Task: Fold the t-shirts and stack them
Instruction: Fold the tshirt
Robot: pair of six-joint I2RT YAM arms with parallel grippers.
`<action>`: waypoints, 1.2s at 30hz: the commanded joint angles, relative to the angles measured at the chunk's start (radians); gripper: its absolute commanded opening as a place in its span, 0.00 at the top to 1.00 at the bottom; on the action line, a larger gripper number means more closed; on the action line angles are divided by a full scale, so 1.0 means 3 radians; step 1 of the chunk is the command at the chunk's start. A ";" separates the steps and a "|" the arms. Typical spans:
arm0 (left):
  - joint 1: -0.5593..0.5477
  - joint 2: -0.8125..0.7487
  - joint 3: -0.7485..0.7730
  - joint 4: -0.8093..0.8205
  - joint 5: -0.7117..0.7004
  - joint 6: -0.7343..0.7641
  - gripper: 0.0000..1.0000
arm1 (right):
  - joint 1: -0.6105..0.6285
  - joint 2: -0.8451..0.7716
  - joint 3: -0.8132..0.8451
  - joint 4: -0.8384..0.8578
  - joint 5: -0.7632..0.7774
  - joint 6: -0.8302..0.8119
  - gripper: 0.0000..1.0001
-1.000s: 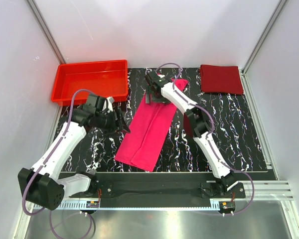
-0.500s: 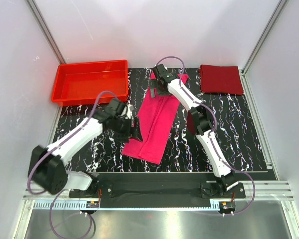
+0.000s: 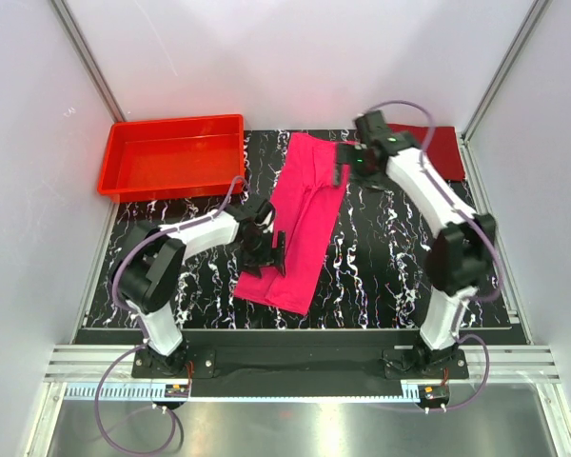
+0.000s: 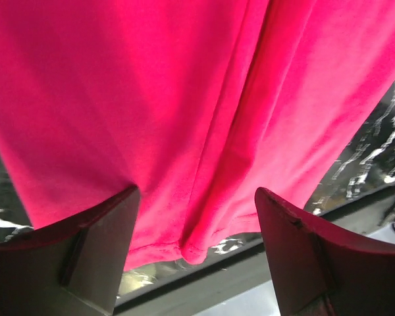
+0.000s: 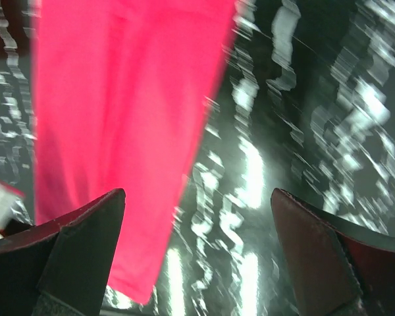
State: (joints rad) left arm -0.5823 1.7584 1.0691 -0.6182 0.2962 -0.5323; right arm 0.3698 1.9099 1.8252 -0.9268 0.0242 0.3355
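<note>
The magenta-pink t-shirt (image 3: pixel 300 214) lies as a long folded strip on the black marbled mat, running from the far middle to the near centre. My left gripper (image 3: pixel 272 249) is open and low over its near end; in the left wrist view (image 4: pixel 196 191) the pink cloth (image 4: pixel 184 99) and its hem lie between the spread jaws. My right gripper (image 3: pixel 346 168) is open and empty, beside the strip's far right edge; in the right wrist view (image 5: pixel 197 194) it is above bare mat, with the pink shirt (image 5: pixel 118 99) to the left. The maroon t-shirt (image 3: pixel 440 150) lies folded at the back right, partly hidden by the right arm.
A rigid red plastic tray (image 3: pixel 171 162) stands at the back left, on the mat. White walls with metal posts close in the sides and back. The black marbled mat (image 3: pixel 400 267) stretches to the right of the pink strip. A metal rail runs along the near edge.
My right gripper has let go of the pink shirt's far end and swung right. The far end now lies flat. My left gripper has moved right onto the shirt's near end.
</note>
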 commanded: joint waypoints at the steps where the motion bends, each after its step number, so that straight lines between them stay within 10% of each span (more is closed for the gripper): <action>1: -0.0078 0.0213 0.0108 0.0107 -0.0139 -0.0137 0.22 | -0.0138 -0.0434 -0.0555 0.0144 -0.0101 0.0104 0.00; 13: -0.0467 0.0689 0.0261 0.0409 0.0649 -0.0945 0.24 | -0.0522 -0.0670 -0.1185 0.0379 -0.0106 0.0150 0.00; 24: -0.0529 0.0046 0.0388 0.0257 0.0802 -0.1079 0.23 | -0.0548 -0.0761 -0.1671 0.0466 -0.0831 0.0088 0.01; 29: -0.0503 -0.0400 0.0650 -0.0326 0.0461 -0.0645 0.23 | -0.0548 -0.0971 -0.2090 0.0405 -0.1292 0.0180 0.16; 36: -0.0202 -0.0912 -0.0244 -0.0180 0.0582 -0.0521 0.34 | -0.0497 -0.1431 -0.3025 0.0461 -0.1875 0.0666 0.37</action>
State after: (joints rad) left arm -0.6765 1.4815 1.1034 -0.6632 0.4614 -0.7300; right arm 0.2050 1.5494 1.0000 -0.7963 -0.4232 0.4549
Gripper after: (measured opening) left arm 0.688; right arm 0.629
